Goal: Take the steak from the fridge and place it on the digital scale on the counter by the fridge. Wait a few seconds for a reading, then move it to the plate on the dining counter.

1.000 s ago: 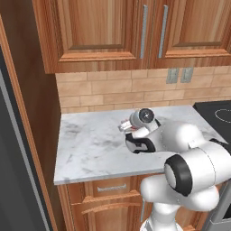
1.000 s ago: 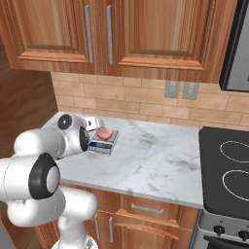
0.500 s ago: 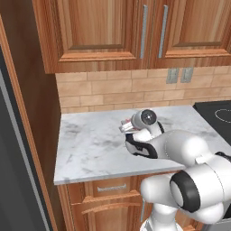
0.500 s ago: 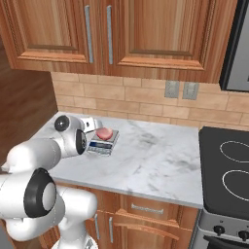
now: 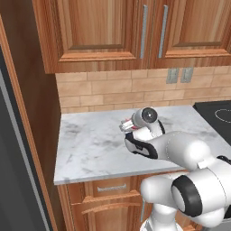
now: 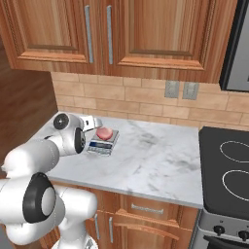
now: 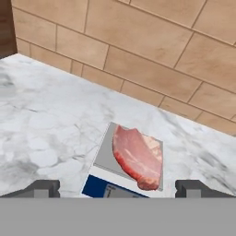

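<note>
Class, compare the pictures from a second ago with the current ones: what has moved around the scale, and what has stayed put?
The arm has shifted a little, keeping the gripper close to the digital scale; its jaws stand open and hold nothing. The steak has stayed lying on the scale, and the scale has not shifted on the counter.

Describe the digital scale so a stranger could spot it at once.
Find the marble counter under the wooden cabinets, left of the stove. Near its brick backsplash sits the digital scale, a small flat grey device. It alone carries a pinkish-red steak.
</note>
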Controlling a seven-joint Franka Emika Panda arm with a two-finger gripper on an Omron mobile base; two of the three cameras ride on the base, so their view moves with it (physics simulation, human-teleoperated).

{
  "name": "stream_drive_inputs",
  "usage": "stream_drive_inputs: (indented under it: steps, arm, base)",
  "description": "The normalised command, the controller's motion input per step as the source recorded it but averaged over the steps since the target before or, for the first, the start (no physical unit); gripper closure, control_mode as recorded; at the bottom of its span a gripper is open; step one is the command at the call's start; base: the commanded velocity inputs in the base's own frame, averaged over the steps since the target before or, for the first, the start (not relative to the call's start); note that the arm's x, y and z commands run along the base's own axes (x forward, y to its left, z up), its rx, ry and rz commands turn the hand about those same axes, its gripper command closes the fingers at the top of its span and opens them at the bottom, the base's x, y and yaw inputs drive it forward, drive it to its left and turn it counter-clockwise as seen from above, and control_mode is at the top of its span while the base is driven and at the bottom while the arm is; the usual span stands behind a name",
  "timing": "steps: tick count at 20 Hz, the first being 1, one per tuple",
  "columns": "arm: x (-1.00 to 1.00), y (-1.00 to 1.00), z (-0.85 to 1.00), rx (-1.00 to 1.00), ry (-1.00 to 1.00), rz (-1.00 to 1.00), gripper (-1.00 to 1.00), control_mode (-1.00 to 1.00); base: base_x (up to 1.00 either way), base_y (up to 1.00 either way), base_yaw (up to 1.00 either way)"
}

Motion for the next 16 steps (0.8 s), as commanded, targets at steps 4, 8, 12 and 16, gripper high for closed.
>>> stream_drive_inputs:
  steps: [4,8,12,16]
  arm:
    - [0.0,0.0,0.0,0.0,0.01,0.0,-1.0,-1.0]
    - [0.0,0.0,0.0,0.0,0.03,0.0,-1.0,-1.0]
    - [0.0,0.0,0.0,0.0,0.13,0.0,-1.0,-1.0]
    - [0.0,0.0,0.0,0.0,0.14,-0.01,-1.0,-1.0]
  base:
    - [0.0,0.0,0.0]
    - [0.0,0.0,0.0]
    - [0.0,0.0,0.0]
    - [0.0,0.0,0.0]
